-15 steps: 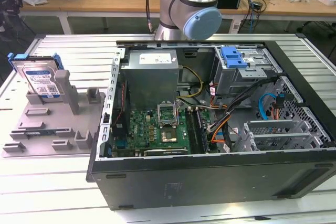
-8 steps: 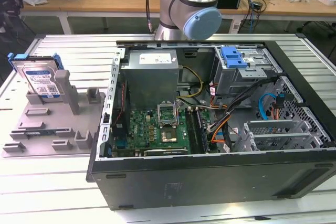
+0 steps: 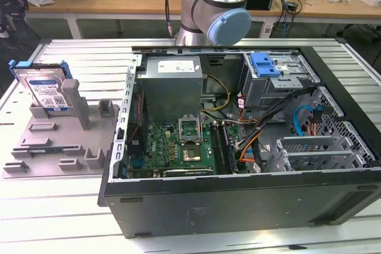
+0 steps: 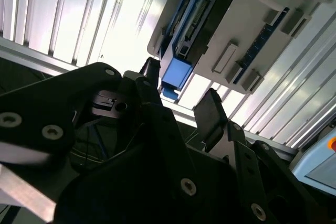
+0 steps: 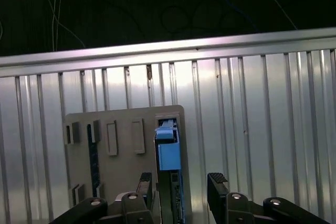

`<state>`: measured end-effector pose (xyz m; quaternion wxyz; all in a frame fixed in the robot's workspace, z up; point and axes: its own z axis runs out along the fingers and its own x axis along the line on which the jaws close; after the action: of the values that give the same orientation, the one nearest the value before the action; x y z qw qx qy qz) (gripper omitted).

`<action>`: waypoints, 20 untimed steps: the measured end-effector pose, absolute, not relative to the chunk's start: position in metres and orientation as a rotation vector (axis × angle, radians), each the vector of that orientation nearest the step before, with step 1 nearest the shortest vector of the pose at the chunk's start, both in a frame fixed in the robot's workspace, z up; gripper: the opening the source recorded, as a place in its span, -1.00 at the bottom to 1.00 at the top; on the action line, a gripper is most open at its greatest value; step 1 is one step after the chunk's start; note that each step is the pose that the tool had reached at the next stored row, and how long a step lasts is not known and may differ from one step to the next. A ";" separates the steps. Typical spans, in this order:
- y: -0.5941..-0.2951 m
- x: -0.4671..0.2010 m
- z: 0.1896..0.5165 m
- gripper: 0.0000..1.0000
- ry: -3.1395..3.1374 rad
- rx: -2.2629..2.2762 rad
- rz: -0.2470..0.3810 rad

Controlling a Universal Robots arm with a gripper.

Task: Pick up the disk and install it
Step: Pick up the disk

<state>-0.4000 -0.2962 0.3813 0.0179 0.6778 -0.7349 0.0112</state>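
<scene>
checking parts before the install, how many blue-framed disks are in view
1. The disk is propped in the grey holder at the exterior view's left, outside the computer case. More could be hidden inside the case's drive cage.

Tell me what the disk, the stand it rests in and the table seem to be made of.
By its dull sheen, the disk has a silver metal body under a printed label; its blue frame looks like moulded plastic. Uniform colour and blocky moulded shapes suggest the stand is matt grey plastic. Ribbed and streaked with reflections, the table looks like bare metal, likely aluminium.
</scene>
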 end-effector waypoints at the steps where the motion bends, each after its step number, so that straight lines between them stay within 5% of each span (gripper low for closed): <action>1: -0.296 -0.400 0.381 0.08 -2.283 2.106 0.035; 20: -0.301 -0.400 0.371 0.08 -2.283 2.106 0.035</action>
<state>-0.4000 -0.3006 0.3712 0.0179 0.6779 -0.7348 0.0112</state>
